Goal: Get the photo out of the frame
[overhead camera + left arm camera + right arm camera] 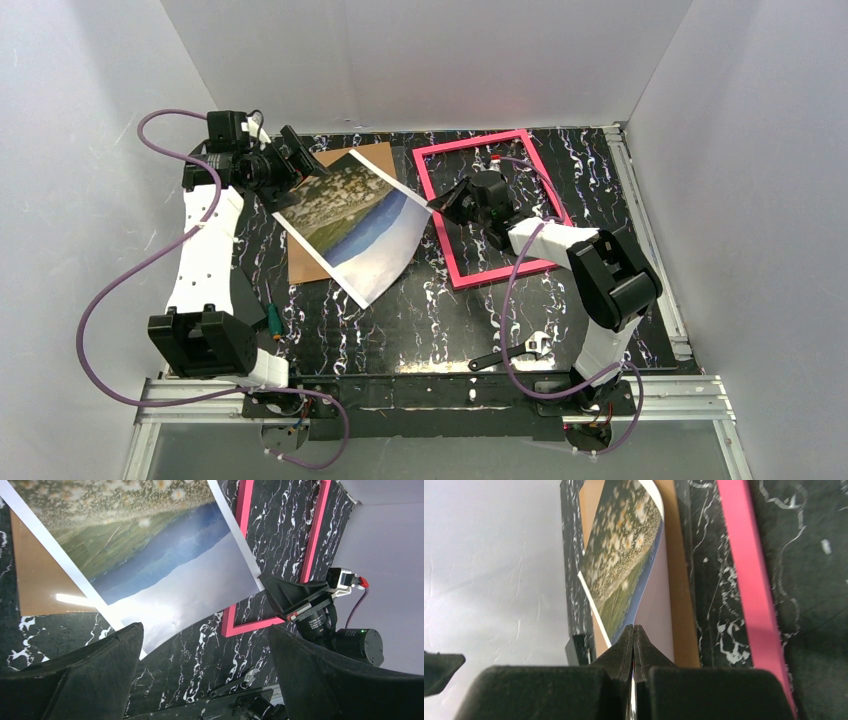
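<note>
The photo (pixel 355 220) lies left of centre, partly over the brown backing board (pixel 305 262); its right corner is lifted and the sheet is curved. My right gripper (pixel 440 205) is shut on that corner, and in the right wrist view (pixel 634 630) the pads pinch the photo's edge (pixel 624 565). The pink-red frame (pixel 440 235) lies flat to the right with only table showing inside it. My left gripper (pixel 293 158) is open and empty at the photo's far left corner. In the left wrist view (pixel 205 640) its fingers are wide apart, with the photo (pixel 165 555) and frame (pixel 245 510) beyond.
A screwdriver with a green and orange handle (pixel 272 315) lies by the left arm's base. A black wrench (pixel 510 353) lies near the table's front edge. White walls close in the back and both sides.
</note>
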`<action>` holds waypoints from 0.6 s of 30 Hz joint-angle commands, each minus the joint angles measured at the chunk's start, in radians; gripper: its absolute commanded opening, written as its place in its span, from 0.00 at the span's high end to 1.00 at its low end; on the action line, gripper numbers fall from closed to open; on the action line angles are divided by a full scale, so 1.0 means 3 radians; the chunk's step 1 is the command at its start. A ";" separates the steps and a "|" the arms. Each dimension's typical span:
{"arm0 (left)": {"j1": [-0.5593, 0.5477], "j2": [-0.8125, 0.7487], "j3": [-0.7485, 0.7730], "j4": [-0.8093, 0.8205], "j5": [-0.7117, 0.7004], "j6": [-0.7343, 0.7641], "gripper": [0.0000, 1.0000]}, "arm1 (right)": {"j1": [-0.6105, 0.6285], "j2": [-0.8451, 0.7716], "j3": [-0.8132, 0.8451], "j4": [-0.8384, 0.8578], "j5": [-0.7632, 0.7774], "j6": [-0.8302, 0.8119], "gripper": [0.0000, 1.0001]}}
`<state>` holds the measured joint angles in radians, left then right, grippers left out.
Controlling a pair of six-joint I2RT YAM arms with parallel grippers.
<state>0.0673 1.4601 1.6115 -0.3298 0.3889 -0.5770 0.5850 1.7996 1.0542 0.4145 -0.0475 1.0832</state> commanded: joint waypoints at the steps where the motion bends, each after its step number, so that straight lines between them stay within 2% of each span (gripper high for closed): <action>1: -0.0115 -0.0075 -0.0081 -0.0016 0.0150 -0.0033 0.06 | 0.0004 -0.0181 -0.0137 -0.0083 0.0594 -0.0129 0.99; 9: -0.0176 -0.0027 -0.0076 -0.0010 0.0175 -0.0042 0.06 | 0.0101 -0.0214 -0.0151 -0.0257 0.0778 -0.0022 0.99; 14: -0.0173 -0.0010 -0.0081 0.0005 0.0196 -0.0059 0.06 | 0.0408 0.0016 0.0117 -0.0383 0.1001 0.0065 0.99; 18: -0.0173 -0.0040 -0.0097 -0.0002 0.0184 -0.0048 0.06 | 0.0594 0.0170 0.0470 -0.0937 0.1381 0.0380 0.99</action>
<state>0.0158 1.4624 1.5959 -0.2947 0.4103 -0.5900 0.7113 1.8153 1.0809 0.2573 0.2230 1.1080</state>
